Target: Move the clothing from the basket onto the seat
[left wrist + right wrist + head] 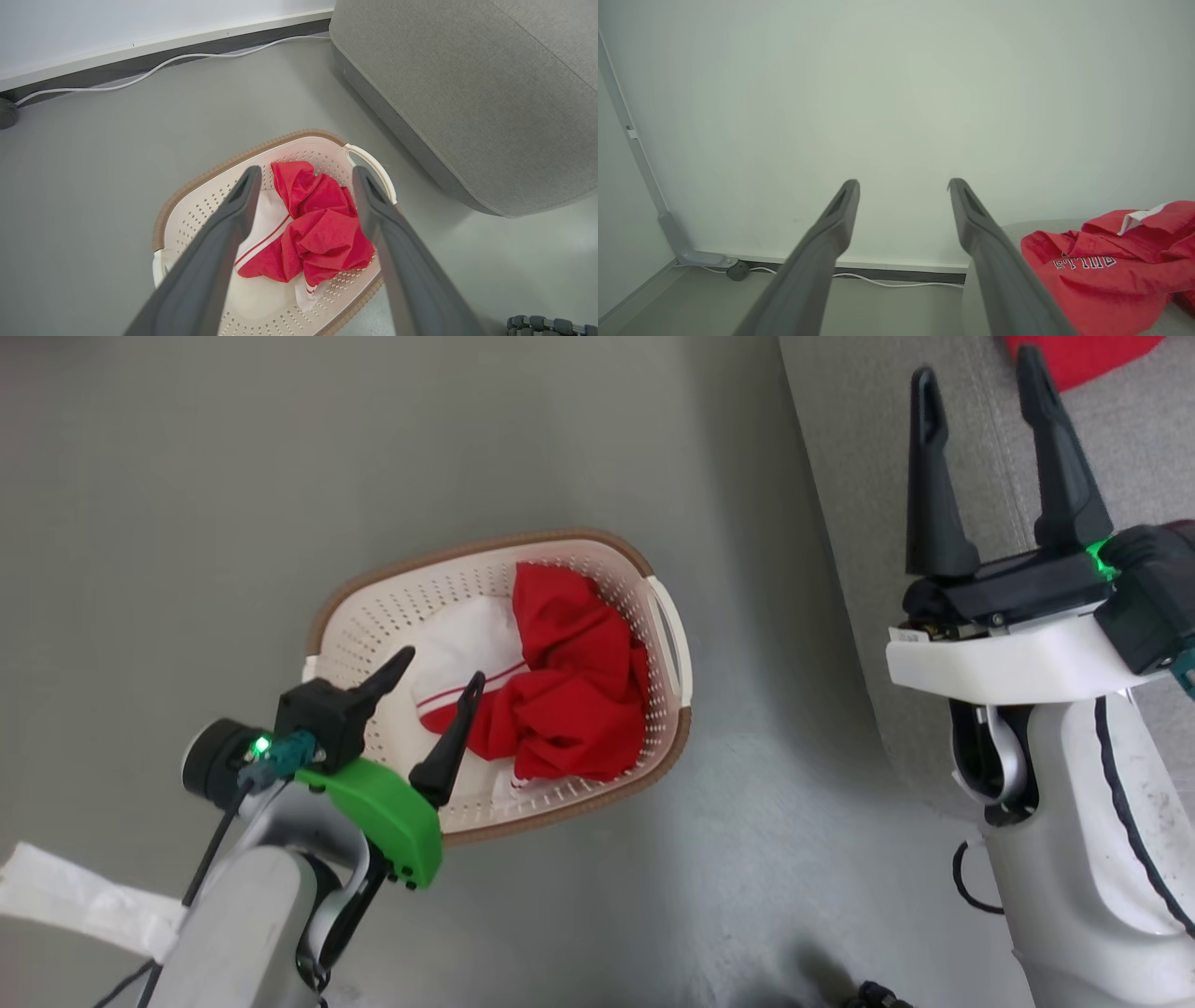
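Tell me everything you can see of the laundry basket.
The basket is an oval tub of cream-white plastic, walls and bottom pierced with small holes, with a brown woven-looking rim and a pale loop handle on the side toward the sofa. It stands upright on the grey floor, apart from the sofa. Crumpled red and white clothing lies inside. The left gripper hovers open above it.

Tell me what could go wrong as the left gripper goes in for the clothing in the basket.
1. The clothing lies bunched, red over white; the open left gripper may pinch one fold, so the rest could trail or drop on the floor.
2. A finger might snag the perforated wall of the basket and drag or tip it, since it stands free beside the seat.
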Tool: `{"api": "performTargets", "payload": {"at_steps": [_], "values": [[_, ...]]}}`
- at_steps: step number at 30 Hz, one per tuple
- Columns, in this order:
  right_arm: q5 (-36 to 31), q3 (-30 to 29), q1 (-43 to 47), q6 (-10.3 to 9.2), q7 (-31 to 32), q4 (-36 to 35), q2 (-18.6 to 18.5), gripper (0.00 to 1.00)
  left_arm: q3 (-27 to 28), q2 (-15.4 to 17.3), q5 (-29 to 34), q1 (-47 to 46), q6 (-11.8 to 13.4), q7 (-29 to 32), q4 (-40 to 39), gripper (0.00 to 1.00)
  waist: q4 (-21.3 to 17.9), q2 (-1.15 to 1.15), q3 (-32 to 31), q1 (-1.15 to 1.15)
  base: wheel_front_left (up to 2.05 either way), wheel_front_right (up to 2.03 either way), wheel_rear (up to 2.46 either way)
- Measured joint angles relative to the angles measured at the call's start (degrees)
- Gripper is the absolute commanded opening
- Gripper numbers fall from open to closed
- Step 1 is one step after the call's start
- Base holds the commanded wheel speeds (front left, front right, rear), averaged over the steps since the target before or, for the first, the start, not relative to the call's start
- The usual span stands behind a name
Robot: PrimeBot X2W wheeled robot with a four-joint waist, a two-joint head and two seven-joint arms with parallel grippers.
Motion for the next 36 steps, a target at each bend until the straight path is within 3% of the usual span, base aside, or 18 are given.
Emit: {"api": "performTargets", "payload": {"at_steps": [28, 36], "values": [[8.33, 7.86, -14.49, -4.57, -0.01, -5.87, -0.04, 1.00, 1.00, 1.78, 3.44, -18.27, -0.05, 10.51, 1.45, 1.00, -8.79, 0.00, 21.97, 0.01, 0.00, 0.00, 0.00], [11.07, 9.07, -17.34, -5.49, -0.01, -6.28, -0.02, 1.00, 1.12, 3.14, 4.02, -19.45, -0.03, 12.14, 2.80, 1.00, -12.02, 0.00, 27.06, 0.01, 0.00, 0.00, 0.00]]}}
